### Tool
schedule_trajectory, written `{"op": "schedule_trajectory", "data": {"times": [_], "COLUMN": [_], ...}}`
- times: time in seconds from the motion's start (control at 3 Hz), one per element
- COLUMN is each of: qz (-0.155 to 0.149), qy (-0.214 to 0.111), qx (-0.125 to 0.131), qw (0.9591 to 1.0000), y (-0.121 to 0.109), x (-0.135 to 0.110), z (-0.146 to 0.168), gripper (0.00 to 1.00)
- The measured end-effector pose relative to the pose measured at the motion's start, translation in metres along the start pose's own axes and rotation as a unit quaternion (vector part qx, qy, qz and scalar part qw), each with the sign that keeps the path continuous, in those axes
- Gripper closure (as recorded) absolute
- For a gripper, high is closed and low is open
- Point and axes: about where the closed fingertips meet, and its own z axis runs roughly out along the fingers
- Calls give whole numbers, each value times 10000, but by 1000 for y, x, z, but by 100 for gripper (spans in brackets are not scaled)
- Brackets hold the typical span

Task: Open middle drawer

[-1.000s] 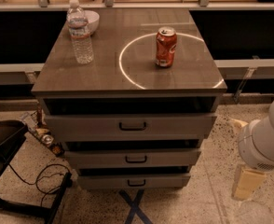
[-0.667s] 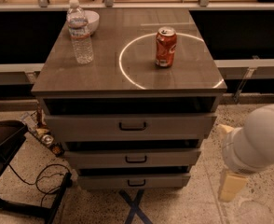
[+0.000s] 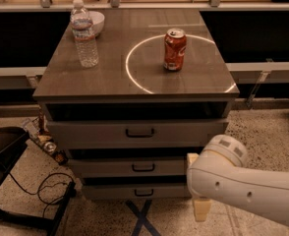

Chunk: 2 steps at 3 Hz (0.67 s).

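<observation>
The wood-topped cabinet has three grey drawers. The middle drawer is the second one, with a flat front and a small dark bar handle; its front sits between the top drawer and the bottom drawer. My white arm reaches in from the lower right. My gripper is low at the cabinet's right front corner, to the right of the middle drawer's handle and apart from it. The arm hides the right ends of the middle and bottom drawers.
On the cabinet top stand a water bottle, a white bowl and a red soda can inside a bright ring. A dark chair with cables and small bottles is at the left. A counter runs behind.
My arm and gripper have moved left from the far right, coming up against the cabinet's right front corner. The drawers have not moved.
</observation>
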Motion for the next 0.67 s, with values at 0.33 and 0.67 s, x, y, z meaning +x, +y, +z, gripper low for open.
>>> {"op": "schedule_trajectory", "data": {"times": [0.33,0.67], "qz": [-250,93], "qy": [209,276], "qx": [-79,-154], "qw": [9994,9995], "y": [-6,-10], "x": [-21,-28], "z": [46,78], "gripper": [0,0]}}
